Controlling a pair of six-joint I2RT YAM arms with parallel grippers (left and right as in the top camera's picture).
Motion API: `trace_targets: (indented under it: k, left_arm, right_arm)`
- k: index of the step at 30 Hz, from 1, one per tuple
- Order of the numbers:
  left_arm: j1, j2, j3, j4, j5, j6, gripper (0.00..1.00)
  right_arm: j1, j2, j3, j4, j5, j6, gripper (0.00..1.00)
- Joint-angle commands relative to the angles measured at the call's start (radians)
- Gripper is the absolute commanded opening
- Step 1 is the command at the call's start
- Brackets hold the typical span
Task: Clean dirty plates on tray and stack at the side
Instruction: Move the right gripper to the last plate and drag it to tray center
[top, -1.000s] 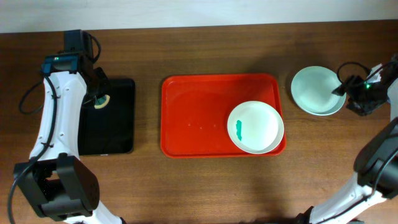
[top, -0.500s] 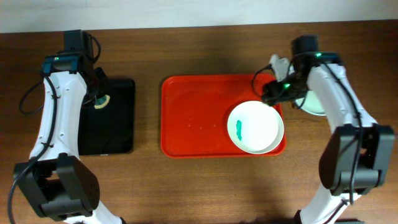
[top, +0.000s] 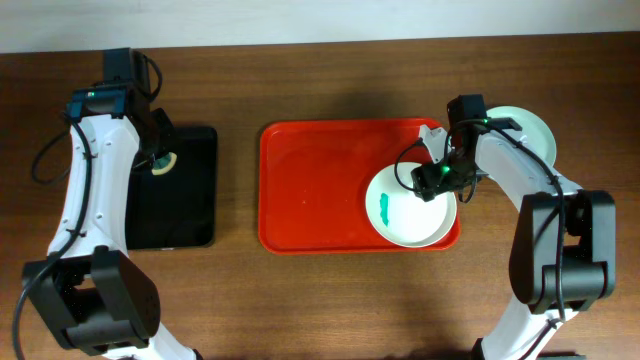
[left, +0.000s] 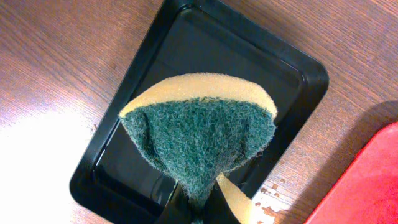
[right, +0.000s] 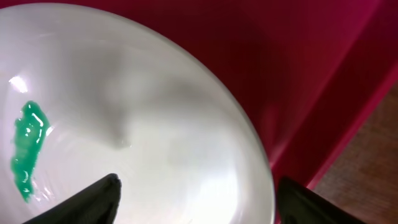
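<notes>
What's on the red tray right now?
One plate with a green smear, at the right end of the tray. The right gripper covers part of its rim; anything beneath the plate is hidden.

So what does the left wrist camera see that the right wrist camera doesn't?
Only the left wrist: a green-and-yellow sponge pinched in the left hand, with the black tray behind it. Only the right wrist: a white plate with a green smear, and the open right hand over it. Both: the red tray and the wooden table.
</notes>
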Motion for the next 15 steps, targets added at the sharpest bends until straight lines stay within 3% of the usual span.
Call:
trace_targets:
  k: [1,6,8,15]
  left_arm:
    - [0.002,0.000,-0.005,0.002,0.004,-0.009,0.00]
    - [0.002,0.000,-0.005,0.002,0.004,-0.009,0.00]
    - [0.002,0.000,-0.005,0.002,0.005,-0.009,0.00]
    - [0.002,0.000,-0.005,0.001,0.012,-0.009,0.00]
  right_arm:
    - [0.001,0.003,-0.005,-0.026,0.009,0.058,0.69]
    - [0.001,0.003,-0.005,-0.106,0.010,0.165,0.69]
    - [0.001,0.003,-0.005,-0.142,0.009,0.204,0.78]
    - [0.001,0.003,-0.023,-0.167,0.010,0.256,0.79]
